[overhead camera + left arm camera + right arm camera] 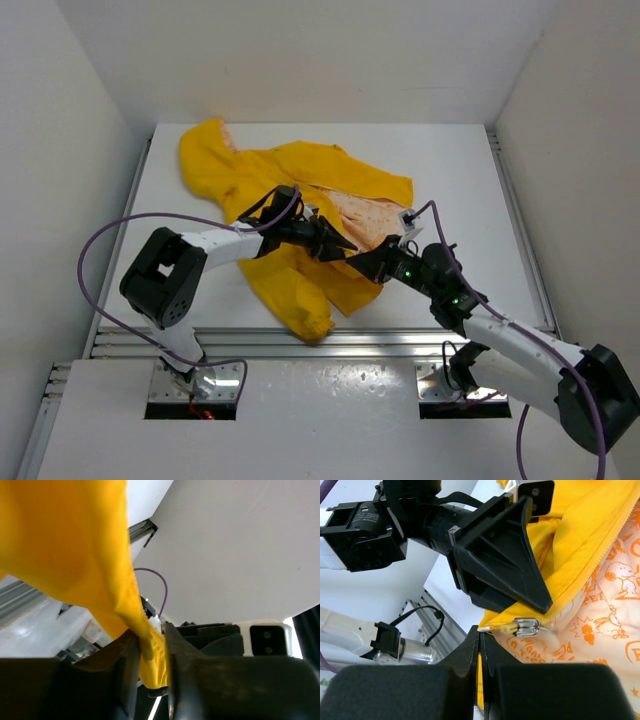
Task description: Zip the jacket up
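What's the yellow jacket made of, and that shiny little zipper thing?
The jacket looks like smooth yellow fabric, maybe coated, judging by its soft folds and slight sheen. The zipper pull looks like polished metal: silvery, with bright glints.

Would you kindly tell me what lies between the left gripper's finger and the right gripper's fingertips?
The right wrist view shows the jacket's silver zipper slider between the left gripper and the right gripper.

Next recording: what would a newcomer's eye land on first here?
The bright yellow jacket lies open on the table, its cream, orange-printed lining exposed. Both hands meet at its front edge: the left hand pinches a yellow fold, and the right hand is shut right beside the silver zipper slider.
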`<state>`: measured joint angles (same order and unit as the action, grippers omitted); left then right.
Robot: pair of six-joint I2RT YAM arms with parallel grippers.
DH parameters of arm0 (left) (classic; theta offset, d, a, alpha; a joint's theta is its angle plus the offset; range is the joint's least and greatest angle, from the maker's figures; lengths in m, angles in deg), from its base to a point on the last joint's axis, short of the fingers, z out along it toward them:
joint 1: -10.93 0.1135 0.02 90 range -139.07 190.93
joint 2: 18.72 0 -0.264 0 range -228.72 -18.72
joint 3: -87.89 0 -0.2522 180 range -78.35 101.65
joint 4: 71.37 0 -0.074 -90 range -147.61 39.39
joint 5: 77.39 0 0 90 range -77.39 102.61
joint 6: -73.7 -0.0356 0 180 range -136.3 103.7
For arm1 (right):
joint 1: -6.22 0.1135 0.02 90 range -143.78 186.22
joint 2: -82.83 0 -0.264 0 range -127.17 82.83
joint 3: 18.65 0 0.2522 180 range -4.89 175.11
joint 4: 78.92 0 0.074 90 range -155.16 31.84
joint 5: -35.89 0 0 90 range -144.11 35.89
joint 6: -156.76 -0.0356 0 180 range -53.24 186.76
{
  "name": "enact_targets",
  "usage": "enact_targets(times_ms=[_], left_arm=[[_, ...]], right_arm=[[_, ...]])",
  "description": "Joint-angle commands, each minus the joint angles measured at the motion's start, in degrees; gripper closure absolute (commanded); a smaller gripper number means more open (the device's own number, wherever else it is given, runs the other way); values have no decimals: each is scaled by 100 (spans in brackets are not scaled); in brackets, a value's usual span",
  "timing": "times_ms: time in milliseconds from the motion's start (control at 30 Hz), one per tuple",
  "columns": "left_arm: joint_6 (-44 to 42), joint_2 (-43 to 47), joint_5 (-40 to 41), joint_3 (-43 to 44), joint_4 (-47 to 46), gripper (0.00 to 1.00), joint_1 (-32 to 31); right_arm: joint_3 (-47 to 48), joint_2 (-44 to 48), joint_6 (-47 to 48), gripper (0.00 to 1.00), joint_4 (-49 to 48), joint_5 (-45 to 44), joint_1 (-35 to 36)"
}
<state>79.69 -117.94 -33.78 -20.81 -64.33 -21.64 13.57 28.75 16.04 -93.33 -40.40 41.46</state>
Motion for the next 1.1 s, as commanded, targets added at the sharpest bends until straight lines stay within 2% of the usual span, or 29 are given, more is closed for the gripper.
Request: enact_targets(times_ms=[0, 67, 133, 167, 233, 267, 333, 400, 433, 500, 600, 633, 667, 700, 733, 767, 800, 833, 867, 900, 933, 1067], left_arm=[[113, 34, -45, 170, -320, 73, 15], [35, 34, -45, 231, -321, 86, 15], [-140, 139, 7, 232, -373, 93, 120], [-315, 140, 7, 232, -374, 100, 120], [-579, 219, 60, 232, -479, 100, 243], [-1025, 367, 60, 362, -410, 100, 339], [-1824, 543, 130, 425, -295, 100, 523], [-2528, 658, 200, 748, -112, 100, 629], [-2941, 710, 270, 881, 342, 100, 691], [-4028, 903, 393, 1057, 645, 100, 691], [-5041, 1132, 88, 839, 400, 100, 691], [-5263, 1272, -183, 681, 304, 100, 691], [-5474, 1352, -264, 628, 303, 100, 691], [-5911, 1448, -335, 531, 181, 100, 691], [-6125, 1562, -518, 313, 84, 100, 691], [-6318, 1755, -520, 232, 83, 100, 691], [-6494, 1853, -581, 136, -21, 100, 691], [-6548, 1949, -756, -100, -153, 100, 691], [-6549, 2116, -757, -189, -302, 100, 691], [-6549, 2178, -844, -260, -390, 100, 691], [-6627, 2240, -958, -339, -452, 100, 691], [-6873, 2372, -1214, -410, -523, 100, 744]], right_arm=[[176, 152, 124, 100, -304, 105, 53], [158, 118, 106, 99, -304, 123, 62], [141, 152, 193, 93, -234, 123, 62], [80, 179, 255, 82, -190, 131, 62], [70, 318, 457, 68, -41, 219, 26], [88, 381, 649, 49, 116, 306, -52], [332, 721, 1184, 38, 887, 473, -158], [483, 890, 1634, 35, 1399, 352, -246], [579, 1135, 1748, 34, 1906, 290, -324], [737, 1320, 2031, 30, 2156, 132, -430], [1035, 1173, 1962, 30, 2481, 366, -729], [1107, 1050, 1700, 28, 2474, 534, -1043], [1177, 640, 1479, 28, 2334, 1014, -1185], [1299, 479, 624, 28, 2141, 1706, -1482], [1318, 260, 277, 30, 1522, 2383, -1685], [1379, -421, -66, 32, 915, 2634, -1792], [1475, -662, -975, 37, 605, 3019, -1784], [1529, -891, -1253, 39, -408, 3380, -1793], [1616, -1502, -1509, 39, -740, 3479, -1758], [1687, -1665, -2207, 39, -1013, 3567, -1714], [1740, -1858, -2301, 37, -1346, 3559, -1688], [1986, -2035, -2292, 28, -1129, 3542, -1196]])
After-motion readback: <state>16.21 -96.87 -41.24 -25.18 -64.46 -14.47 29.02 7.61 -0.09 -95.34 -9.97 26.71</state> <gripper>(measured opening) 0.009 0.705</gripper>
